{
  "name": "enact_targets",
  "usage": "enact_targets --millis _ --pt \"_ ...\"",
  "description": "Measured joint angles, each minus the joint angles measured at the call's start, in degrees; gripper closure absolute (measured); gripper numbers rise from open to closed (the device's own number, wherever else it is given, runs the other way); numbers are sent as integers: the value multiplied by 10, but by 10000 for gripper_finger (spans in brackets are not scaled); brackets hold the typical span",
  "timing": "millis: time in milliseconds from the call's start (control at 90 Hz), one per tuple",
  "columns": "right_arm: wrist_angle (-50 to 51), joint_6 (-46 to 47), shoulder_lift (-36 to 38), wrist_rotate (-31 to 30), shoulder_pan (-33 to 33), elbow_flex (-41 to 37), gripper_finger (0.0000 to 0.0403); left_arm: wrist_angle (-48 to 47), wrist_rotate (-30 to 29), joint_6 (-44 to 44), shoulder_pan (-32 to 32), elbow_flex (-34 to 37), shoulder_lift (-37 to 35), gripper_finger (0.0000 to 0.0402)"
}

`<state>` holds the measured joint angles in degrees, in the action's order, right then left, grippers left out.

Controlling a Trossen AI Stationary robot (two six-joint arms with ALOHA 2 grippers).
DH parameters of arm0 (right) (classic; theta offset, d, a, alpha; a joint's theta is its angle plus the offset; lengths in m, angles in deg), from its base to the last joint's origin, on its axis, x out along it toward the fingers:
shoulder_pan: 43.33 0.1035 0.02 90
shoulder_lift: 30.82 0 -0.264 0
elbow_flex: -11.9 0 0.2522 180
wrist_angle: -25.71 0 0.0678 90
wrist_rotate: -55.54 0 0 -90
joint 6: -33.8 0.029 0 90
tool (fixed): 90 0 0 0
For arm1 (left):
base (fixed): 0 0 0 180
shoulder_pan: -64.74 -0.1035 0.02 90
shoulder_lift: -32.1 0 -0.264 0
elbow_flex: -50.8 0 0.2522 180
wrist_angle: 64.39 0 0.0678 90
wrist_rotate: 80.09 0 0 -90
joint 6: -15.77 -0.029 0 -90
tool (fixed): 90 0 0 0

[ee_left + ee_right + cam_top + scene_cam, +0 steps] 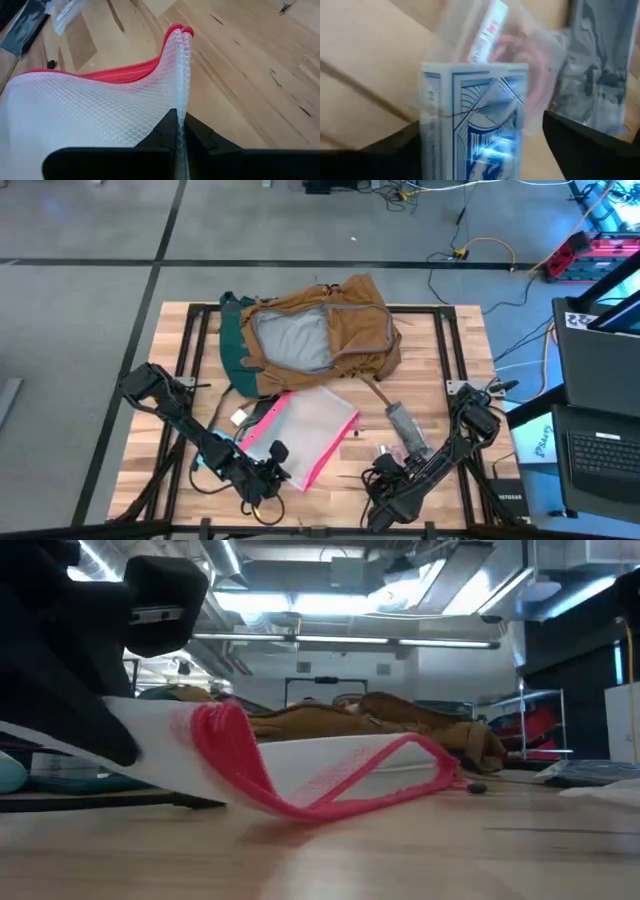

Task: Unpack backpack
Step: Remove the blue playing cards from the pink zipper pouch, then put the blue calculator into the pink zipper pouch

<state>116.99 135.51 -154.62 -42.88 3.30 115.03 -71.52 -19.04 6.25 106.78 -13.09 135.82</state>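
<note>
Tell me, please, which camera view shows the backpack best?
The high view: the backpack lies whole at the table's far side, its grey lining exposed. The low view shows only a tan strip behind the pouch; neither wrist view shows it.

Lab, floor cables [470,250], ceiling ducts [225,560]

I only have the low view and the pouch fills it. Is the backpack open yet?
Observer: Yes. The backpack lies at the table's far side, unzipped, with its grey lining showing.
Operator: What is holding the pouch up?
Observer: The left gripper, jaws shut on the edge of the pink-edged pouch.
Operator: And the right arm?
Observer: The right gripper is at the near edge, with a blue card box right before its camera and a grey packet beside it.
</note>
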Motion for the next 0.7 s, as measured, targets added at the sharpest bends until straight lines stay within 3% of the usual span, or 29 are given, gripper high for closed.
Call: enact_targets --millis 111,400,578,700 --pt "33 -7 0 -74 -2 39 81 0 0 -3 0 0 0 402" --pt "-57 -127 0 -423 -2 68 102 5 0 -9 0 0 0 402" --pt "-186 -243 0 -597 -3 27 116 12 -1 -14 0 0 0 402" --pt "-256 -267 0 -702 -5 -10 127 32 -1 -27 0 0 0 402"
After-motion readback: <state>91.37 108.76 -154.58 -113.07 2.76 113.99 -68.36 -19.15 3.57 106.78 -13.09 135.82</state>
